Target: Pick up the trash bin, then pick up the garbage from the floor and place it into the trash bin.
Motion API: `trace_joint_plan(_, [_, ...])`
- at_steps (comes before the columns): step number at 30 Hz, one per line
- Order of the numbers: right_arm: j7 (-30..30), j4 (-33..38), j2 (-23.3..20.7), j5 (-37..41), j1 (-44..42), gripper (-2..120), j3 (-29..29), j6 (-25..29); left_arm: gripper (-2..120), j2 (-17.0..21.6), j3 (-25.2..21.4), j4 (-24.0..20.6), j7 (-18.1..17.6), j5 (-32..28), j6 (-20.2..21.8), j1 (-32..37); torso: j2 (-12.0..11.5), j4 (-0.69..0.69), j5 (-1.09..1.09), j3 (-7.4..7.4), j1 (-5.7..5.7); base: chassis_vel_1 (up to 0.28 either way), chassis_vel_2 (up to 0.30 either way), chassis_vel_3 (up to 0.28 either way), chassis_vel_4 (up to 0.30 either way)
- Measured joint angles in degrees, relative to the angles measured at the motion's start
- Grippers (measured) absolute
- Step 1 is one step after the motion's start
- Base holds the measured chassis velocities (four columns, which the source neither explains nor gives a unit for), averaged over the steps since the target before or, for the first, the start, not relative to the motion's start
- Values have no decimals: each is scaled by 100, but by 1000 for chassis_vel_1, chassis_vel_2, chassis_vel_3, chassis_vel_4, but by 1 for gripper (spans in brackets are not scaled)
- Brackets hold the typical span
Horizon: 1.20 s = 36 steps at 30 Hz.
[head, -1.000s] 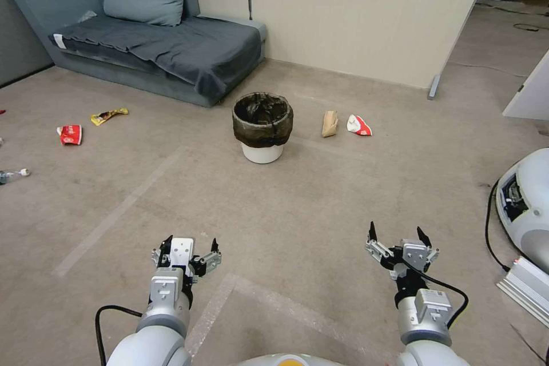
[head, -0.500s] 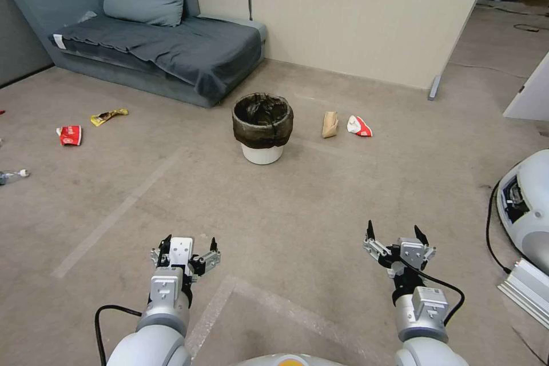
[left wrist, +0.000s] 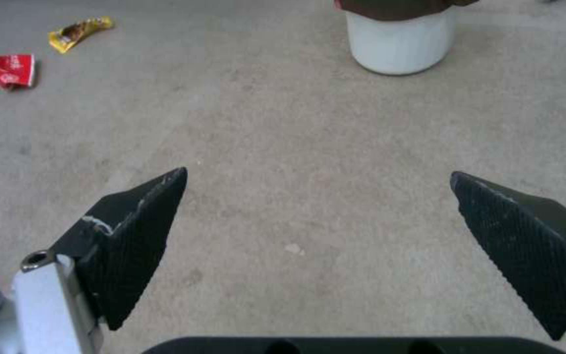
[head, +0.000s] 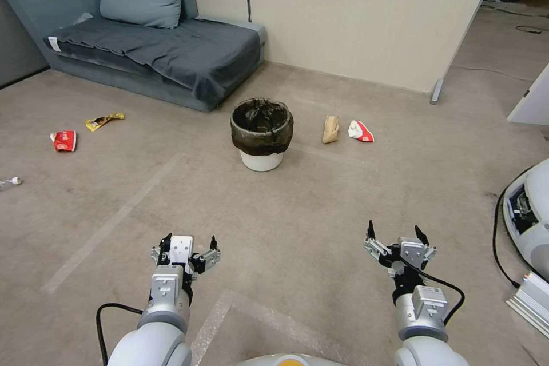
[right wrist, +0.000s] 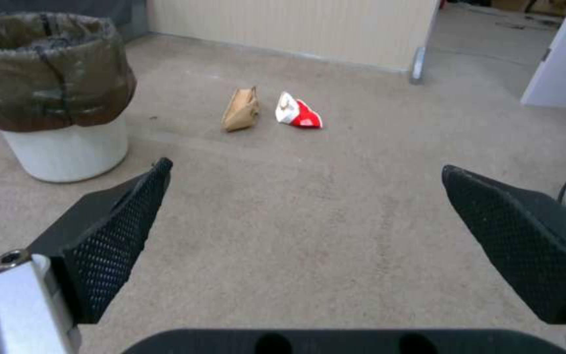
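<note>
Camera nearer now, trash bin (head: pixel 262 132) on perhaps worn carpet (head: pixel 320 200).

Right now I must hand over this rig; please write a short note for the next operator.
Left gripper: open, empty, low in front of the robot.
Right gripper: open, empty, likewise.
Trash bin: upright on the floor ahead, untouched.
Garbage: brown paper bag and red-and-white packet to the bin's right; red packet and yellow wrapper far left.
Done: nothing.
Left: pick up the bin, then collect every piece.
</note>
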Motion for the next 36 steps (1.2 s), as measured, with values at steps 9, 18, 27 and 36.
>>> trace_joint_plan(9, [1, -46, -1, 8, 6, 100, -2, -1, 100, 6, -7, 49, 12, 0, -4, -22, 0, 0, 0, 0, 0, -75, 70, 72, -64])
trace_joint_plan(18, [4, -79, -1, 51, 35, 100, 1, -15, 100, 11, -25, 71, 15, -1, -5, -30, 0, 0, 0, 0, 0, -86, 74, 76, -67])
trace_joint_plan(27, [73, -103, -1, 116, 66, 100, -37, -117, 100, 36, -27, 72, 36, 15, -6, -17, 0, 0, 0, 0, 0, -99, 98, 104, -99])
trace_joint_plan(36, [71, -100, -1, 146, 62, 100, -69, -135, 100, 52, -28, 76, 37, 14, -10, -18, 0, 0, 2, 0, 0, -137, 137, 121, -131])
